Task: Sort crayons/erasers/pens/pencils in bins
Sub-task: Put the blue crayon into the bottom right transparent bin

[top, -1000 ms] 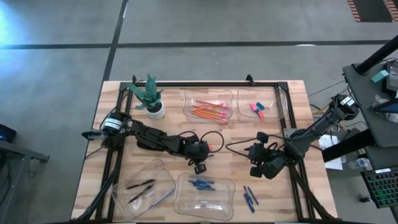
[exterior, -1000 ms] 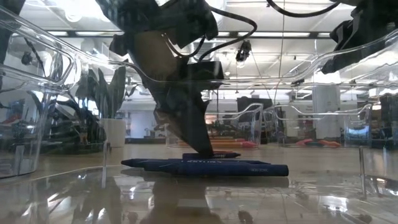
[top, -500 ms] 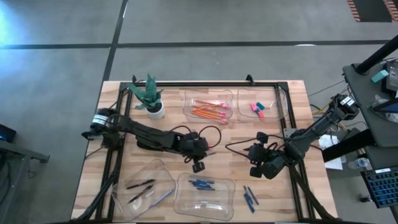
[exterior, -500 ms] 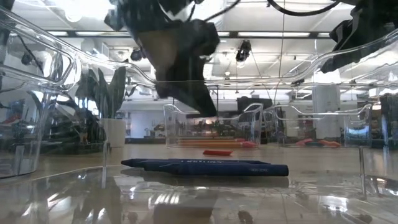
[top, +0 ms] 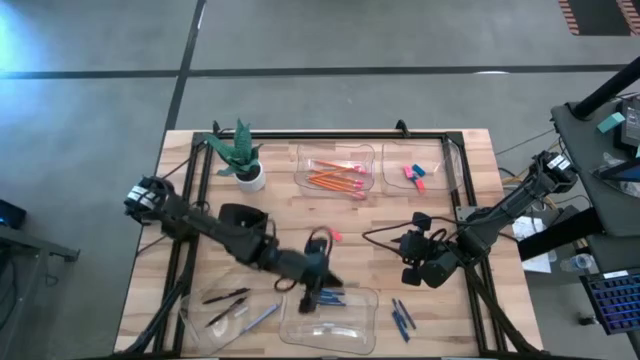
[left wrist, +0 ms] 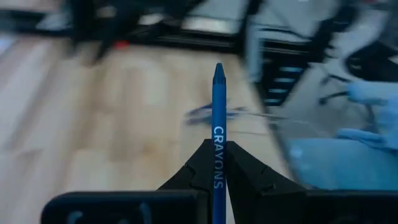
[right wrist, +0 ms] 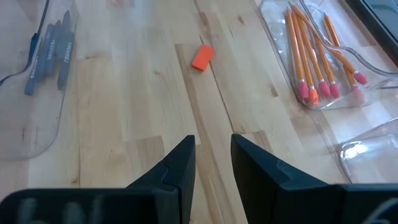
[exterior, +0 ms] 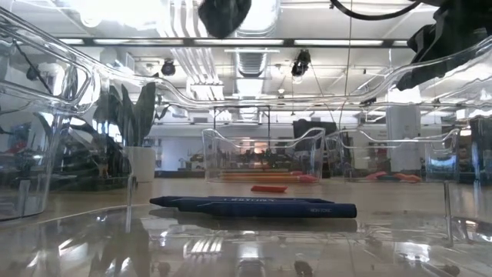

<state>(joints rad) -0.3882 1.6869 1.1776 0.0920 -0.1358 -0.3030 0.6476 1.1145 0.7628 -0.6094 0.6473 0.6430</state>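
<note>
Swung from table centre to over the clear plastic crayon bin (top: 330,316); left gripper (left wrist: 216,163) clamped on dark-blue crayon (left wrist: 217,134), ready to drop.

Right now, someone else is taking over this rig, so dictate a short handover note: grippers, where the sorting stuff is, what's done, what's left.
Left gripper: shut on a blue crayon, above the near middle bin that holds the other crayons.
Right gripper: open, empty, waiting at the table's right side.
Done: pencils in the far middle bin; erasers in the far right bin; pens in the near left bin.
Left: release the held crayon; three crayons lie on the table right of their bin; one red eraser lies loose mid-table.
</note>
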